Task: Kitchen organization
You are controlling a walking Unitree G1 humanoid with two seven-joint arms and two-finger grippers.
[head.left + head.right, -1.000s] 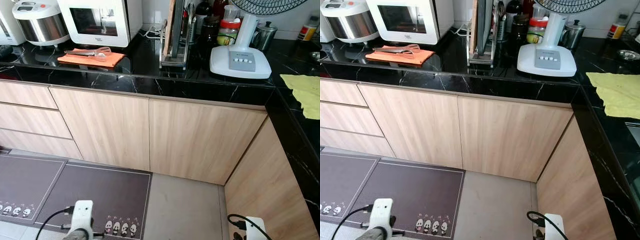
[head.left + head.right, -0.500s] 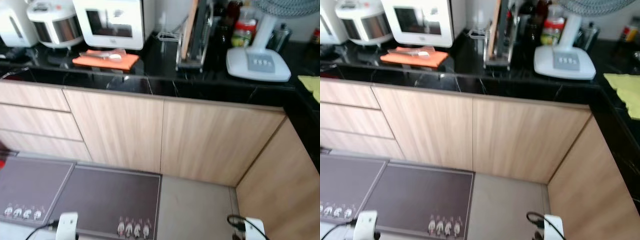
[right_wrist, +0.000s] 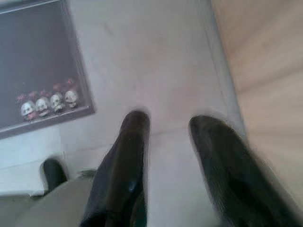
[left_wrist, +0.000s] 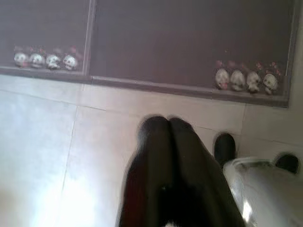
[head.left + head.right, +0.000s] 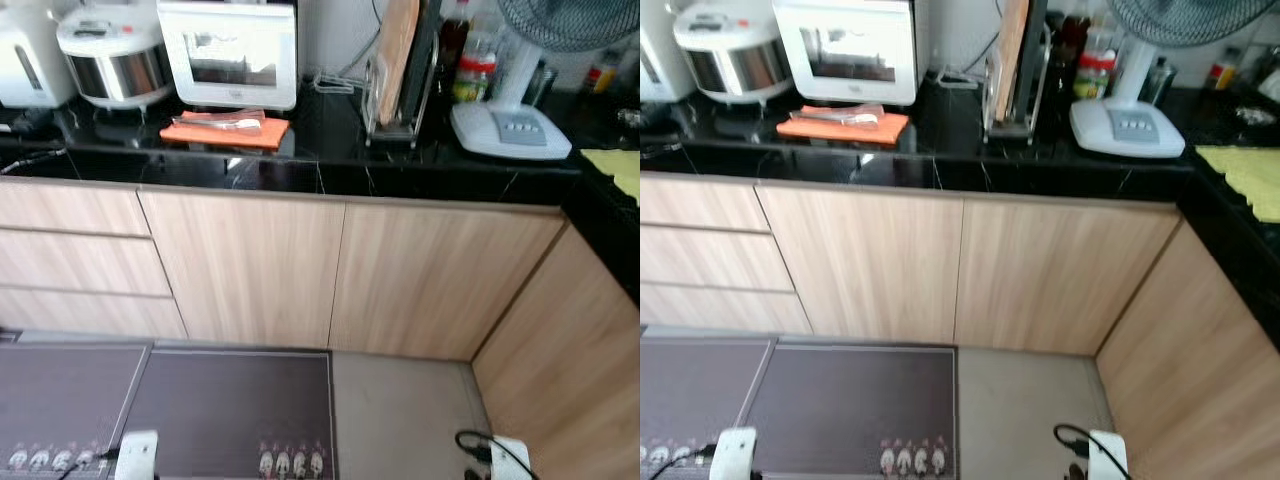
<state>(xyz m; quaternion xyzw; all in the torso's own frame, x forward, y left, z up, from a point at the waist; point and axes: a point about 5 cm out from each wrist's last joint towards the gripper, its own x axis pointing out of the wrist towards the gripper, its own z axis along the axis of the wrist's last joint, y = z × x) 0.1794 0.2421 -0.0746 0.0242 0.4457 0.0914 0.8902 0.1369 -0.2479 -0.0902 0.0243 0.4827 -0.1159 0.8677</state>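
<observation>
Facing an L-shaped black marble countertop [image 5: 300,172] over pale wood cabinet doors [image 5: 330,270], with drawers [image 5: 75,255] at the left end. Head views slightly blurred.

Along the back edge of the countertop, from its left end: a white appliance [image 5: 25,65], a silver rice cooker [image 5: 112,58], a white microwave-type oven [image 5: 230,50]. Just in front of the oven, near the front edge, an orange cloth [image 5: 225,131] lies flat with metal tongs [image 5: 215,121] resting on top of it. Further along, a wire rack [image 5: 400,85] holds a wooden cutting board upright. Bottles and jars [image 5: 470,60] stand behind, by the wall. A white desk fan [image 5: 510,125] stands near the inner corner of the countertop. On the right-hand run of the countertop, a yellow cloth [image 5: 1245,175] lies flat.

Floor: dark mats [image 5: 230,400] with a row of small panda figures at the near edge, pale tile [image 5: 400,420] beside them.

Left gripper [image 4: 165,125]: hangs over the tile just short of the mat edge, fingers pressed together, holding nothing. Right gripper [image 3: 173,125]: hangs over bare tile beside the mat and near the cabinet base, fingers parted with a clear gap, holding nothing. Both well apart from the countertop items.
</observation>
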